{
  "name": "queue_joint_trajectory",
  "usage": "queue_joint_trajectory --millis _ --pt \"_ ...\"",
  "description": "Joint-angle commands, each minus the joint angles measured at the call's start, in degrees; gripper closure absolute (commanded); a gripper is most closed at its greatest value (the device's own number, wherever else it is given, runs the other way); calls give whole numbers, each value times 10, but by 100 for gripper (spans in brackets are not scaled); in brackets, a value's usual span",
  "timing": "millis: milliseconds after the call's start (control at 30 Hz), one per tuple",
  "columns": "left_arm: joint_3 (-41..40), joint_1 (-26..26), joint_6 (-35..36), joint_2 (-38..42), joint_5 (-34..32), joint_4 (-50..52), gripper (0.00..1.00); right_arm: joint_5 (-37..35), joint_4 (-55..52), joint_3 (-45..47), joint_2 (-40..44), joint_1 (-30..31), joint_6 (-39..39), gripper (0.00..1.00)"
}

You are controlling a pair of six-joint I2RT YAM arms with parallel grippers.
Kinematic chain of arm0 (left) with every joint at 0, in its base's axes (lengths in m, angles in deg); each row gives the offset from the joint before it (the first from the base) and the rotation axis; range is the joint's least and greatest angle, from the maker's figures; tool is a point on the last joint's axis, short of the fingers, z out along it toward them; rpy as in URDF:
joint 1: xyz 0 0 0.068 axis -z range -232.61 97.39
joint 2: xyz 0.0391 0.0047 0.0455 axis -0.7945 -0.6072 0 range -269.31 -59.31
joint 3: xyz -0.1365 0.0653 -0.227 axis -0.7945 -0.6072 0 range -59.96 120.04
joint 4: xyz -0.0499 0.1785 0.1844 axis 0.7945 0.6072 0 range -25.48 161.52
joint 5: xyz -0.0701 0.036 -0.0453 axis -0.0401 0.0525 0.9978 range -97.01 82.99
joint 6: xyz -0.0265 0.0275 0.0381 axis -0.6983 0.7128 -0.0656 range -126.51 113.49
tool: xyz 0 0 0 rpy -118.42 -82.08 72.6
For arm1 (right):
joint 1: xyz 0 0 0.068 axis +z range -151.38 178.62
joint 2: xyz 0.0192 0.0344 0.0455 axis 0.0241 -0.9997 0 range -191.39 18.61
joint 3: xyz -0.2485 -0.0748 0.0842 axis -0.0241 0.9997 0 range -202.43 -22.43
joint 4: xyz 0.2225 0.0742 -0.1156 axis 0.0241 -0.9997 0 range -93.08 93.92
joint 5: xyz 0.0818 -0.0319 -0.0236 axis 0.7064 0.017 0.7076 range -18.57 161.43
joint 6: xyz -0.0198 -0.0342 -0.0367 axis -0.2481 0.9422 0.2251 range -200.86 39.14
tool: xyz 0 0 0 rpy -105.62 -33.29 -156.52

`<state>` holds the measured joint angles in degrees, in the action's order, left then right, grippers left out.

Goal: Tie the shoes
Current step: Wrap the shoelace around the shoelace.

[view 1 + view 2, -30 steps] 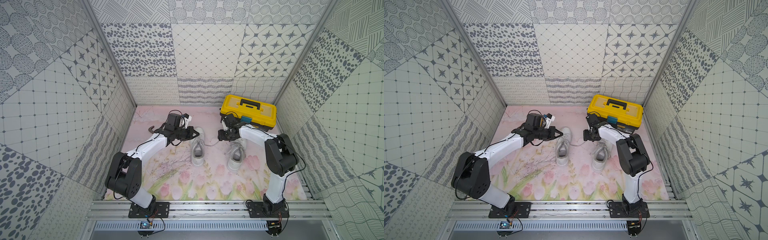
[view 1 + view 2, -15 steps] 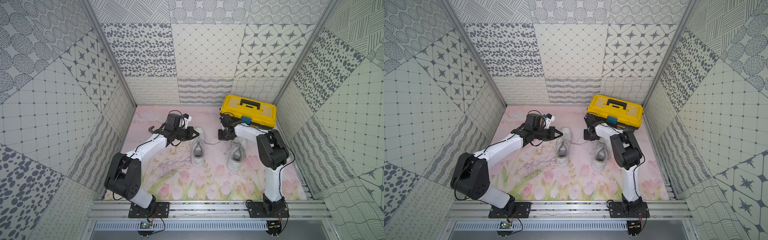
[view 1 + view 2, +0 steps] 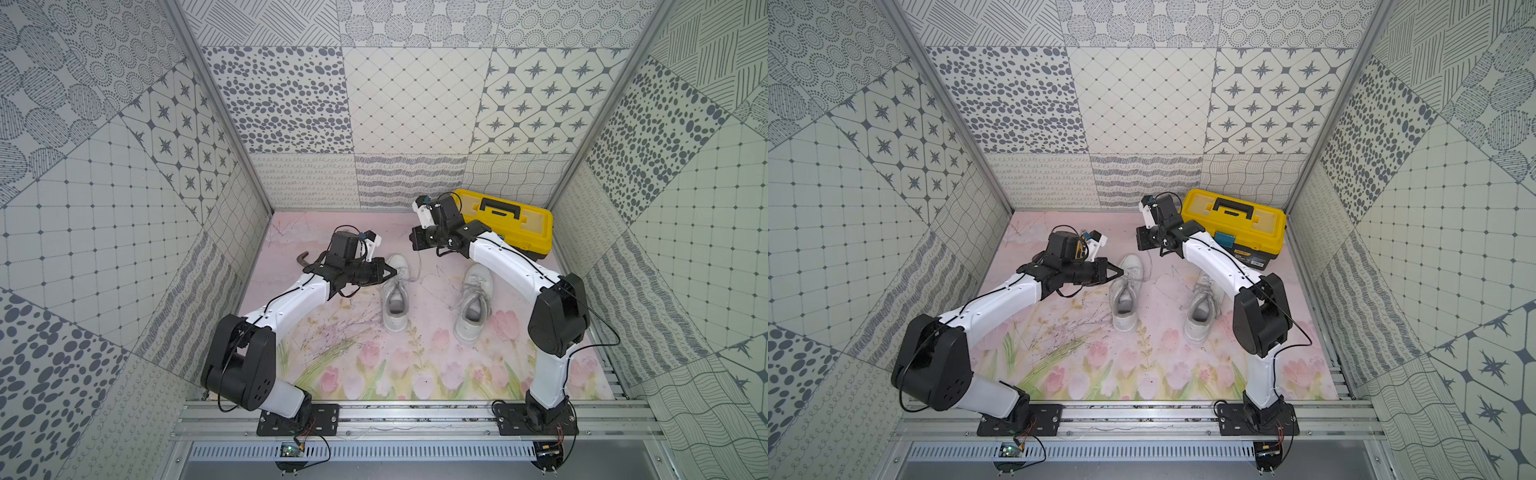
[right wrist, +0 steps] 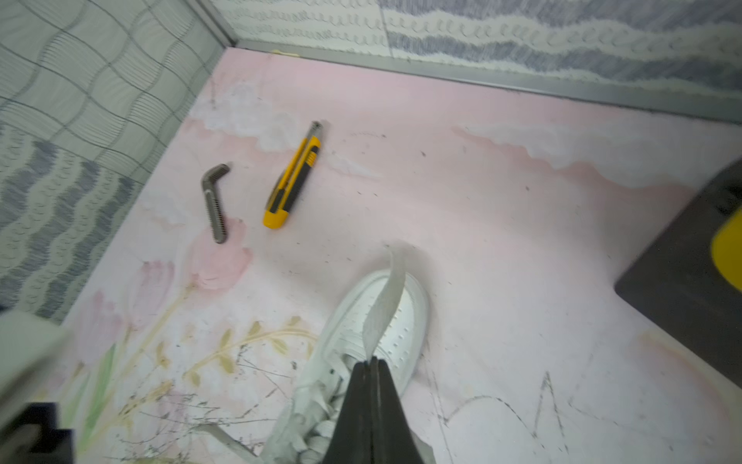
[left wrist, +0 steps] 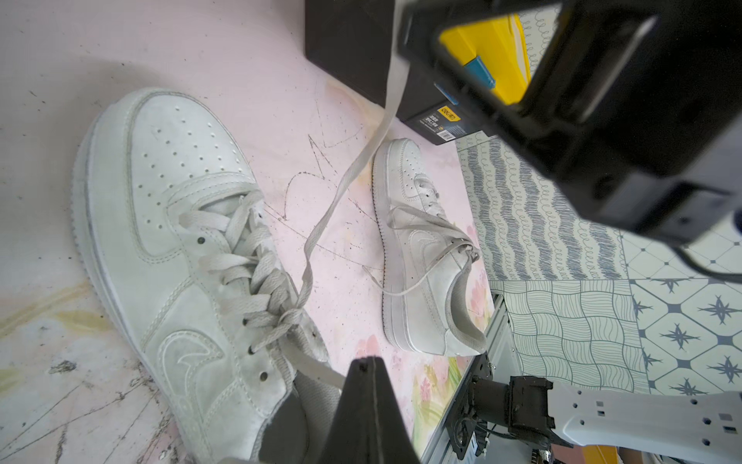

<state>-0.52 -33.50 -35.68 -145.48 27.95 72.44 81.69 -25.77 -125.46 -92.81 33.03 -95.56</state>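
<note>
Over left shoe (image 3: pixel 395 299) | left claw (image 5: pixel 366 361) clamps one lace (image 5: pixel 317 366) | right claw (image 4: pixel 371 363) clamps other lace (image 4: pixel 386 305) | pinched laces visible at fingertips

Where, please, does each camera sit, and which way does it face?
Top views: high over the front rail, looking down toward the back wall; left arm, right arm, left shoe, right shoe, toolbox.
Left wrist: on the left arm, looking past the left end effector, shut on the lace, at the left shoe; right arm visible.
Right wrist: on the right arm, looking past the right end effector, shut on the lace, at the shoe's toe and a utility knife.
Shared: wrist views both show that shoe, lace.
</note>
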Motion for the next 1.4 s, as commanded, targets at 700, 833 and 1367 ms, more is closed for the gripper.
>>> queue_joint_trajectory --millis 700,833,1367 --pt "11 2 -3 -1 4 -30 100 249 285 389 214 -67 63 43" --pt "24 2 -2 -11 6 -26 100 273 330 423 209 -43 76 43" --pt "37 3 -4 -28 9 -22 100 263 339 349 114 16 77 41"
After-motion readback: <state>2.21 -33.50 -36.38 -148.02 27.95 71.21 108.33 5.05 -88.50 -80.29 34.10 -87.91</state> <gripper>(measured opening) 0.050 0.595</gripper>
